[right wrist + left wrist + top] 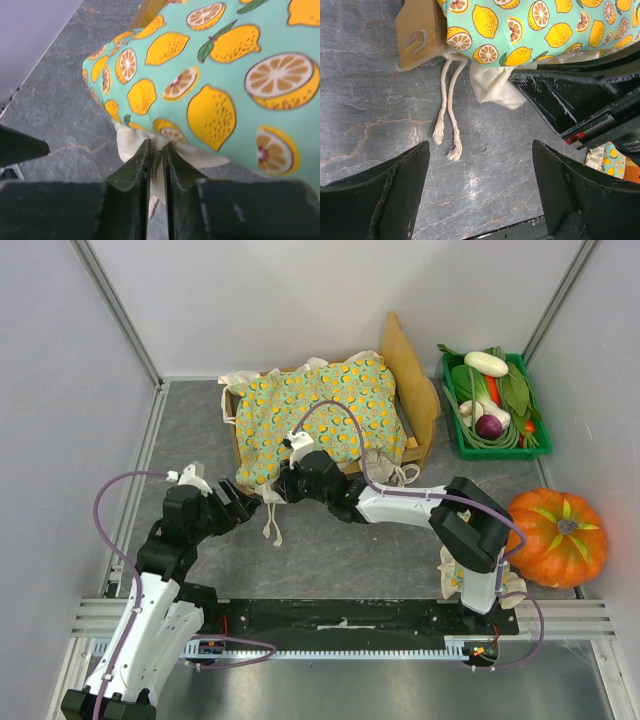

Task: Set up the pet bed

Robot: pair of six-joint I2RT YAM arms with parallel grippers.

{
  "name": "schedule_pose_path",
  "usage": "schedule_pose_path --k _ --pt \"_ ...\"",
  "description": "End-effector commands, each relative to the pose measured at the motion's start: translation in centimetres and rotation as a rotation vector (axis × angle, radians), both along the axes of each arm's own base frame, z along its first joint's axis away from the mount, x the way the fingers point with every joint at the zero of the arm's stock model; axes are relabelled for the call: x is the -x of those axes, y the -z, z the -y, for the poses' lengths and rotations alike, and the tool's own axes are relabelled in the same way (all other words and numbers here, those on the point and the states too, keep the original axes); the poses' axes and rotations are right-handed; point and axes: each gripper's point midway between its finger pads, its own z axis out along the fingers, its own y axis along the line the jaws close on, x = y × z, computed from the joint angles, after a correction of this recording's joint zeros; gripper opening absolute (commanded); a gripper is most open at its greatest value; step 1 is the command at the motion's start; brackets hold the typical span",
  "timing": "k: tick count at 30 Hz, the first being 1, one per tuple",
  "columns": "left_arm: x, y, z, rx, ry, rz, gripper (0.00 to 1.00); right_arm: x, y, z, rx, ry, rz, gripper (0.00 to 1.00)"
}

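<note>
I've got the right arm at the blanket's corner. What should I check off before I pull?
1. Right gripper hold: jaws closed on the cream ruffle of the blanket. Ok.
2. Left gripper: open over the bare table, touching no cloth. Ok.
3. Blanket spread on the pet bed: wrinkled, with its near corner hanging over the frame. Not ok.
4. Cords: lying loose on the table, clear of both grippers. Ok.
5. Cloth snagged on the frame under the blanket: hidden. Cannot tell.
</note>
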Motion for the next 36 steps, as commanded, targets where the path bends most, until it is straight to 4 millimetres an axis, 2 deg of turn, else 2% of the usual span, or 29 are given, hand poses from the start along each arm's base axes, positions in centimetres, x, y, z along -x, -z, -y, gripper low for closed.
schedule_pose_path --k 1,2,3,5,9,12,16,18,19,22,23,27,30,32,33,34,36 --pt "-0.4 -1.6 -0.3 0.008 -0.029 0.038 0.89 -2.1 -3.2 -1.2 -0.036 0.011 0.073 0.14" --pt "-0.5 -1.5 -0.4 0.005 -0.031 0.036 0.89 -2.3 -3.3 -1.1 -0.033 0.014 0.079 0.03" --pt "-0.4 -1.6 -0.4 0.005 -0.031 0.039 0.89 -2.7 -3.8 -1.0 -0.033 0.017 0.096 0.01" --pt "-0.5 -1.4 -0.4 0.003 -0.033 0.035 0.89 -3.3 -4.3 -0.9 -0.034 0.034 0.114 0.0" --pt "-0.5 -1.4 -0.3 0.009 -0.026 0.035 0.89 -4.9 -6.7 -0.8 -0.049 0.06 0.195 0.0" --pt "-0.6 -1.5 -0.3 0.008 -0.027 0.042 0.89 -6.3 -7.4 -0.7 -0.031 0.099 0.259 0.0" --pt "-0.5 -1.3 -0.4 0.01 -0.033 0.041 0.89 -7.8 -5.7 -1.0 -0.019 0.134 0.315 0.01" --pt "-0.4 -1.1 -0.4 0.015 -0.036 0.041 0.89 -8.7 -4.1 -0.5 0.019 0.182 0.335 0.02" --pt "-0.3 -0.9 -0.3 0.016 -0.036 0.037 0.89 -9.0 -2.6 -0.5 0.039 0.185 0.336 0.03" --pt "-0.2 -0.7 -0.4 0.014 -0.037 0.033 0.89 -8.6 -0.3 -0.6 0.08 0.179 0.354 0.06" --pt "-0.2 -0.6 -0.4 0.014 -0.039 0.031 0.89 -8.3 1.0 0.0 0.114 0.187 0.365 0.06" --pt "-0.2 -0.4 -0.5 0.012 -0.045 0.028 0.89 -7.5 2.8 -0.1 0.16 0.153 0.357 0.09" --pt "-0.4 -0.2 -0.6 0.009 -0.049 0.024 0.89 -7.0 3.3 0.0 0.176 0.135 0.327 0.11" --pt "-0.4 -0.3 -0.5 0.007 -0.046 0.025 0.89 -6.3 3.1 0.1 0.188 0.11 0.309 0.18" --pt "-0.4 -0.2 -0.5 0.006 -0.046 0.022 0.89 -6.0 2.8 0.1 0.186 0.098 0.305 0.22" --pt "-0.4 -0.2 -0.6 0.004 -0.047 0.022 0.89 -5.8 1.6 0.2 0.17 0.094 0.31 0.31" --pt "-0.4 -0.1 -0.6 0.004 -0.047 0.021 0.89 -5.5 0.7 0.4 0.168 0.087 0.305 0.37"
